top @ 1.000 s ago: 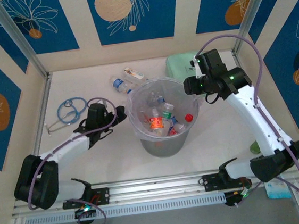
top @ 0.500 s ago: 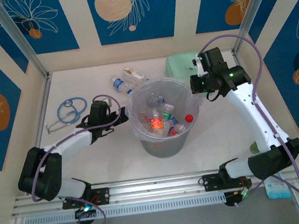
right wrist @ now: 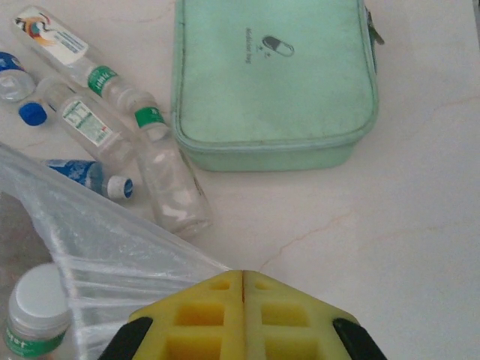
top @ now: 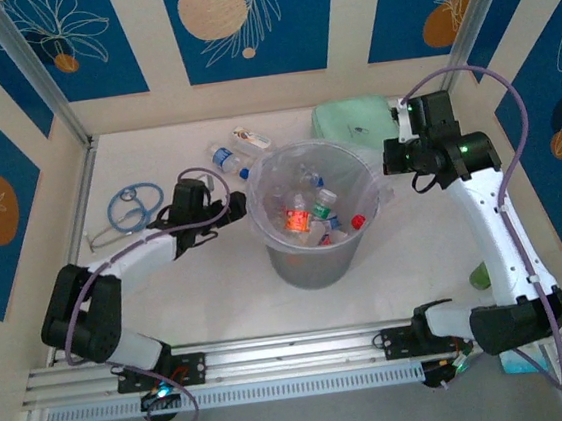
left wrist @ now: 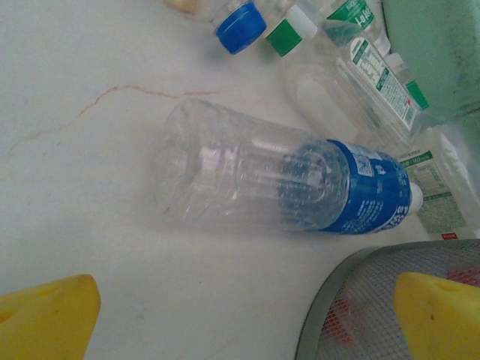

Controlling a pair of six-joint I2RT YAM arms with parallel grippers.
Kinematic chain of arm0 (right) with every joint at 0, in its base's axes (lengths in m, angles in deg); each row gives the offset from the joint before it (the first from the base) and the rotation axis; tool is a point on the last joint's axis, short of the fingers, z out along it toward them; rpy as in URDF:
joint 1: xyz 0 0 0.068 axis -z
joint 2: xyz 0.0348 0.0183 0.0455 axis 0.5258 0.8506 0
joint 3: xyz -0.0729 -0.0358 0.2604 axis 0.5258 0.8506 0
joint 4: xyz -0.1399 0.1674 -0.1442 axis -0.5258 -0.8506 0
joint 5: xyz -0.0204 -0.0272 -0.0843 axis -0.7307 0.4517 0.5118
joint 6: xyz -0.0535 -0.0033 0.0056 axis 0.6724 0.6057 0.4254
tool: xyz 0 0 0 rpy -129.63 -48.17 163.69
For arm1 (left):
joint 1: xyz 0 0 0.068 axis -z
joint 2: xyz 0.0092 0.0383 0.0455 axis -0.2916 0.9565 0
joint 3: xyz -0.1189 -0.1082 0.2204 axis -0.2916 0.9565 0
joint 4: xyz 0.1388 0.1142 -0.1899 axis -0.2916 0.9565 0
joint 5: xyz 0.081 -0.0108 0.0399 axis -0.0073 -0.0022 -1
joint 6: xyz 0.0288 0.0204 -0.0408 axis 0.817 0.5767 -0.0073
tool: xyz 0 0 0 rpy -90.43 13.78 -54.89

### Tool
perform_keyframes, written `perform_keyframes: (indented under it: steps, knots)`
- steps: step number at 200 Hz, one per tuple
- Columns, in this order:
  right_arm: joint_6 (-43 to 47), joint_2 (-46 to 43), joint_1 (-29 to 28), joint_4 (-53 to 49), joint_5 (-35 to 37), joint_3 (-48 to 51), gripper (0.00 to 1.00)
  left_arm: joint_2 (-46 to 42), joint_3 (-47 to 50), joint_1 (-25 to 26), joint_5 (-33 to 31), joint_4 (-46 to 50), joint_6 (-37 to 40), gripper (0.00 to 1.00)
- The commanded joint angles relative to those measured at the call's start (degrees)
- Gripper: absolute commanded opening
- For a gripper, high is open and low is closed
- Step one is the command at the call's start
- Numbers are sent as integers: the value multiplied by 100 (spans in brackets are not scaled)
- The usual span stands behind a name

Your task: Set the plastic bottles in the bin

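Observation:
Several clear plastic bottles lie on the table behind the bin: a blue-labelled one (top: 223, 158) (left wrist: 300, 187) (right wrist: 90, 176), a white-tan one (top: 250, 137) (right wrist: 56, 41) and green-capped ones (left wrist: 352, 71) (right wrist: 172, 187). The grey bin (top: 316, 257), lined with a clear bag (right wrist: 90, 247), holds several more bottles (top: 307, 216). My left gripper (top: 228, 208) (left wrist: 244, 300) stands open and empty by the bin's left rim (left wrist: 330, 330), the blue-labelled bottle lying just ahead of it. My right gripper (top: 393, 156) (right wrist: 242, 279) is shut on the edge of the clear bag, right of the bin.
A mint-green pouch (top: 352, 118) (right wrist: 274, 75) lies at the back right, just beyond my right gripper. A blue looped tube (top: 130, 206) rests at the left. Metal frame posts and walls (top: 65, 113) close in the table.
My right gripper has shut and drawn back to the right, pulling the bag and bin along. My left gripper has slid right and forward along the bin toward the bottles.

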Motion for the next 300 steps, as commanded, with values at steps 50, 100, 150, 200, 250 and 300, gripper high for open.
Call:
perform_keyframes:
  steps: [50,100,150,200,250,300]
  knots:
    - [-744,-546,500,226,-1461,-110,73,1173,-1553,-48,149,683,2386,100]
    - [-1062,-870,924,462,-1871,36,79,2128,-2319,-133,632,1223,3635,100]
    - [-1170,-906,1038,427,-2198,70,78,2764,-2895,-176,1600,1964,4353,100]
    - [-1197,-871,1062,473,-2290,152,78,2499,-2551,-175,1846,2079,4286,87]
    - [-1184,-940,1097,440,-2317,203,78,2361,-2456,-211,1721,2774,4327,81]
    - [-1237,-1003,1132,442,-2417,217,78,1962,-1993,-406,1435,3095,4115,75]
